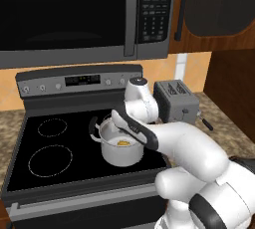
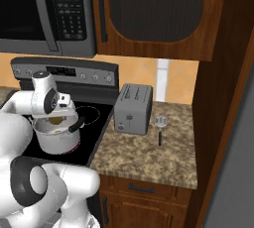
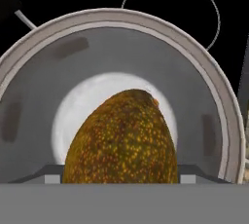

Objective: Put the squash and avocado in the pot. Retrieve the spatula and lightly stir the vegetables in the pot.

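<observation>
Stove (image 1: 30,138): two ringed burners are sitting bare on its left side.

Right of them, the pot (image 1: 119,157) is standing upright on the glass, one black handle pointing toward the burners. The squash (image 1: 123,143) is lying inside it, on the bottom.

My arm is reaching over the pot, with my gripper (image 3: 121,175) pointing down into its mouth. The fingers are pinching the avocado (image 3: 121,138) between them, spread wide around its sides. In the hand view it is hanging above the shiny centre of the pot floor, inside the circle of the rim, and a sliver of orange is peeking out from behind its upper right edge. From the right base view, the avocado is sitting at about rim level, not resting on the bottom.

Further right, the toaster (image 2: 133,109) is standing on the counter (image 2: 144,157), just beside the stove edge.

Right of the toaster, the spatula (image 2: 160,124) is lying flat on the counter, its slotted head toward the wall and its black handle toward me. It is close to the toaster but not touching it, and well apart from the pot.
</observation>
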